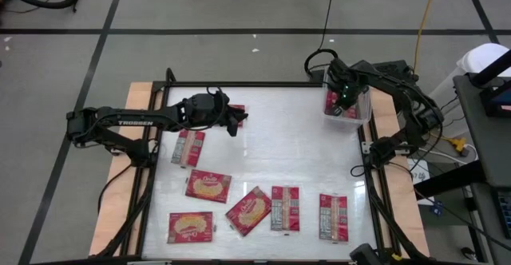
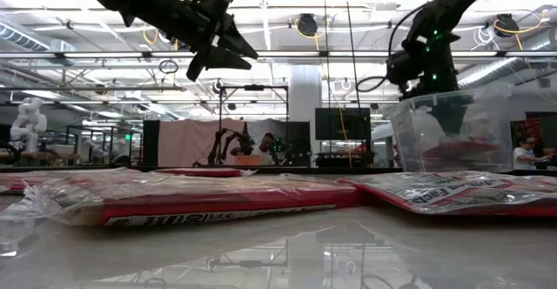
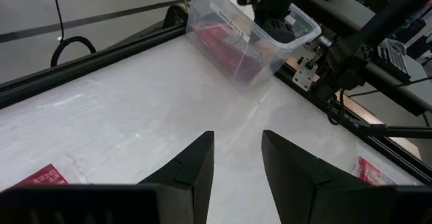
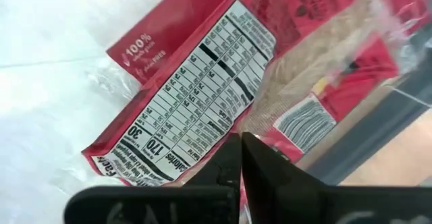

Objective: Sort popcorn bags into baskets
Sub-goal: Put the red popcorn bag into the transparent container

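Observation:
Several red popcorn bags lie flat on the white table, among them one (image 1: 188, 147) near my left arm, one (image 1: 208, 185) below it and a row (image 1: 285, 207) along the front. The clear basket (image 1: 369, 112) stands at the far right corner with red packets (image 4: 196, 109) inside, one showing its nutrition panel. My right gripper (image 1: 343, 99) hangs over the basket, its fingers (image 4: 253, 160) shut with nothing between them. My left gripper (image 1: 237, 121) is raised above the table's far left part, open and empty (image 3: 236, 140), pointing toward the basket (image 3: 223, 28).
A black frame (image 1: 263, 84) borders the table, with wooden edges outside it. A packet (image 2: 218, 204) and another (image 2: 452, 191) lie close in the low view. Cables and a grey stand (image 1: 479, 113) are off the right side.

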`<action>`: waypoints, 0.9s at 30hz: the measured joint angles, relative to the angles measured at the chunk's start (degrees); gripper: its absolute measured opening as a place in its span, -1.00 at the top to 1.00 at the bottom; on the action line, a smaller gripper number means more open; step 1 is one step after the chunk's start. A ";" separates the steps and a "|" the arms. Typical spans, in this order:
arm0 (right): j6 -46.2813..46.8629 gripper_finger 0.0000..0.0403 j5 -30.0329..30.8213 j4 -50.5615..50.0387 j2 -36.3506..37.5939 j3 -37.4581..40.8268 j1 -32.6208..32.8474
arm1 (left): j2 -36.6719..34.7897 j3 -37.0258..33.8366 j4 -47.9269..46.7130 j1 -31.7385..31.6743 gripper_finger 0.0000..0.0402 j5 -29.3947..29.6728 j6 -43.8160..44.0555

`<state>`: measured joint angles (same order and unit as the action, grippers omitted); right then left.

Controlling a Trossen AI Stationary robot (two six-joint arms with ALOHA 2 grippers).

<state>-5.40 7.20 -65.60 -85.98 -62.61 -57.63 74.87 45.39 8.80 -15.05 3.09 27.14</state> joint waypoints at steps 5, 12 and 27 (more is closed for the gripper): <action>0.52 1.00 -0.01 -0.15 3.31 -0.02 0.00 | -0.01 0.00 0.04 0.00 0.37 0.00 0.15; 2.55 1.00 -1.33 0.69 6.55 -0.10 0.02 | 0.00 0.00 0.04 0.42 0.37 -0.02 1.31; 11.28 0.78 -0.02 1.28 0.65 -0.28 0.01 | 0.00 0.00 0.02 0.94 0.37 -0.11 1.69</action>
<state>5.89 7.19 -64.32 -85.33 -62.89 -57.62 74.87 45.39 8.82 -14.11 2.98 28.83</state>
